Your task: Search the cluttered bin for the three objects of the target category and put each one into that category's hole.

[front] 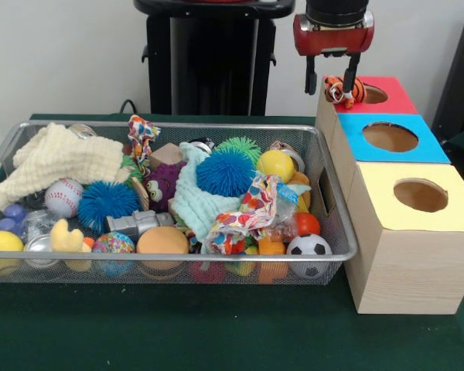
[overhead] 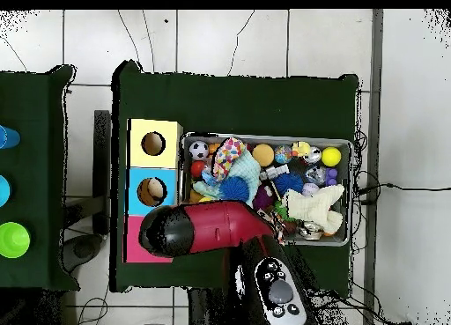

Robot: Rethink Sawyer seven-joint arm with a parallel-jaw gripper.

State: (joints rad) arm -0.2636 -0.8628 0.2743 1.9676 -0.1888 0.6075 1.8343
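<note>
My gripper (front: pixel 332 86) hangs open above the left end of the red-topped box (front: pixel 390 99). An orange striped furry toy (front: pixel 344 90) sits between and just under the fingertips, at the red top's left edge; the left finger (front: pixel 311 81) stands clear of it. The blue-topped box's hole (front: pixel 390 137) lies one box nearer the camera, and something pale shows inside it in the overhead view (overhead: pixel 152 192). The wire mesh bin (front: pixel 336 251) is full of toys, with a pale yellow duck (front: pixel 66 236) at its front left. In the overhead view the arm (overhead: pixel 198 229) hides the gripper.
The yellow-topped box (front: pixel 448 212) stands nearest the camera in the row of boxes. The bin holds blue spiky puffballs (front: pixel 226 171), a soccer ball (front: pixel 308 246), a baseball (front: pixel 63 196), a yellow ball (front: pixel 275 165) and a cream cloth (front: pixel 58 160).
</note>
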